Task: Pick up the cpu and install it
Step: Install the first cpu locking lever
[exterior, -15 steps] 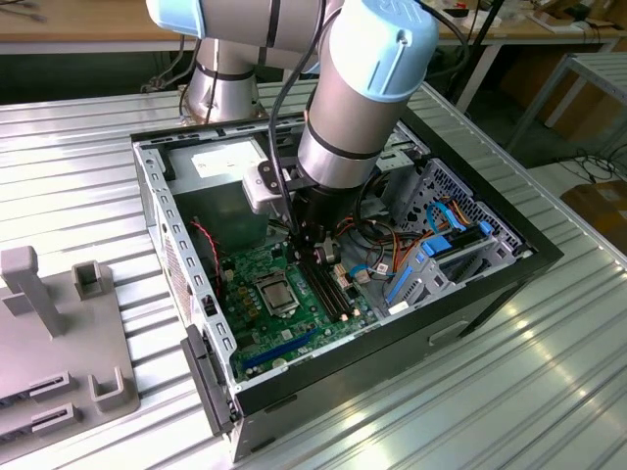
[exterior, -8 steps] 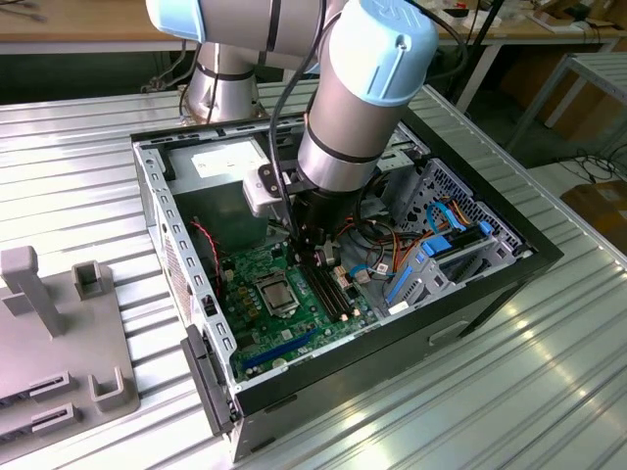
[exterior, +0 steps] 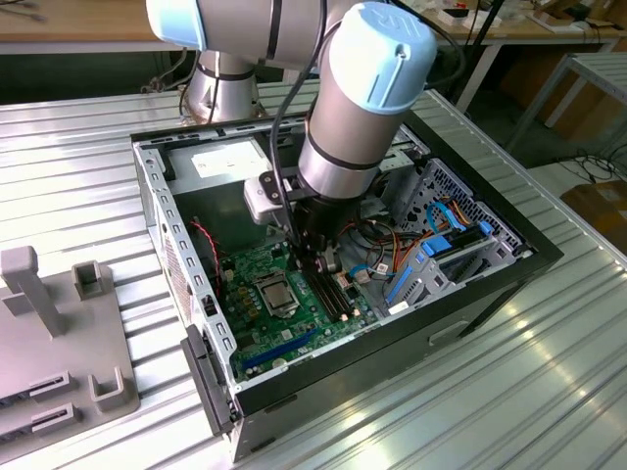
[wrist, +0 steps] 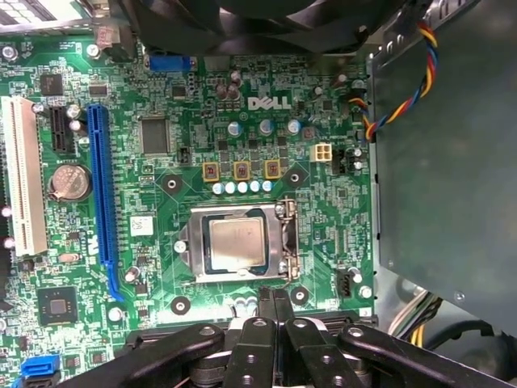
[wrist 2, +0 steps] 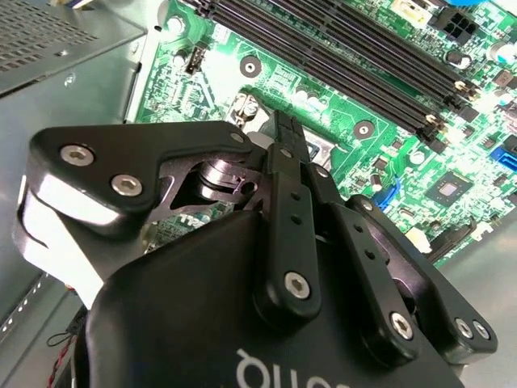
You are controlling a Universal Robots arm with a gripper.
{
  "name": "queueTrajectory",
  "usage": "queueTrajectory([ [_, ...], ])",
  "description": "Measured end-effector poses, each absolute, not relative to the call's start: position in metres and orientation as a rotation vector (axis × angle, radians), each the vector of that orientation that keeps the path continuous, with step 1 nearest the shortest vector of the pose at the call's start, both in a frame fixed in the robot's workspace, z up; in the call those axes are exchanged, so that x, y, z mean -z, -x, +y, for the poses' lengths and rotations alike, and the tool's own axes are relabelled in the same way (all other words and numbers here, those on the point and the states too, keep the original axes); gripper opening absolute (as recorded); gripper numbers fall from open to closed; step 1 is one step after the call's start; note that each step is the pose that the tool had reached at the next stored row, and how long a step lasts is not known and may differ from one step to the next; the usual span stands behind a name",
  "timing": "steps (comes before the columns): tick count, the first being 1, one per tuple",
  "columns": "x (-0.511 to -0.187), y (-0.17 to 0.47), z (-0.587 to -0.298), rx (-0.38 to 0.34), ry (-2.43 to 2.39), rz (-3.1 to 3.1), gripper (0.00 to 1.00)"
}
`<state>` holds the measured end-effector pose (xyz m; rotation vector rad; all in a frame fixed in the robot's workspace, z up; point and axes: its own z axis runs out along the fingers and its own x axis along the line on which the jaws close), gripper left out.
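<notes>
Exterior view, left to right: ribbed metal tabletop; open steel computer case; glossy green motherboard whose metal-framed square socket seats the flat, silver-grey cpu; black gripper, fingers pressed together and empty, just beside the socket.

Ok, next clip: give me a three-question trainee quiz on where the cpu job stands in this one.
1. True or false: the cpu lies inside the metal-framed socket on the green board.
2. Multiple choice, first wrist view: the gripper has its fingertips A) together beside the socket's frame, B) spread around the blue slot, C) clamped on the round coin battery.
3. Fill in: in the exterior view the arm reaches down into an open computer ____ that lies on a metal table.

Key
1. True.
2. A; the fingers hold nothing.
3. case.
</notes>
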<state>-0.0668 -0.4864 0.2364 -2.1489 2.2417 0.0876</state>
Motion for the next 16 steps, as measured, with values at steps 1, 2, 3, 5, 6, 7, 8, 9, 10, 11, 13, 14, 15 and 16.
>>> queueTrajectory([
  [1, -0.2361, 0.0668, -0.4873, -0.087, 2.149, 2.242, 0.12],
  [2, -0.2360, 0.0669, -0.4879, -0.086, 2.150, 2.243, 0.12],
  [3, -0.2358, 0.0669, -0.4886, -0.085, 2.150, 2.243, 0.12],
  [5, -0.2350, 0.0669, -0.4910, -0.083, 2.151, 2.244, 0.12],
  [6, -0.2348, 0.0669, -0.4918, -0.081, 2.152, 2.245, 0.12],
  [7, -0.2346, 0.0669, -0.4928, -0.078, 2.153, 2.247, 0.12],
  [8, -0.2342, 0.0669, -0.4940, -0.075, 2.155, 2.248, 0.12],
  [9, -0.2340, 0.0670, -0.4947, -0.073, 2.156, 2.249, 0.12],
  [10, -0.2336, 0.0669, -0.4952, -0.070, 2.157, 2.250, 0.12],
  [11, -0.2333, 0.0669, -0.4957, -0.068, 2.158, 2.251, 0.12],
  [13, -0.2326, 0.0669, -0.4964, -0.061, 2.161, 2.254, 0.12],
  [14, -0.2322, 0.0669, -0.4967, -0.057, 2.162, 2.256, 0.12],
  [15, -0.2316, 0.0668, -0.4969, -0.053, 2.164, 2.258, 0.12],
  [16, -0.2304, 0.0668, -0.4972, -0.045, 2.167, 2.262, 0.12],
])
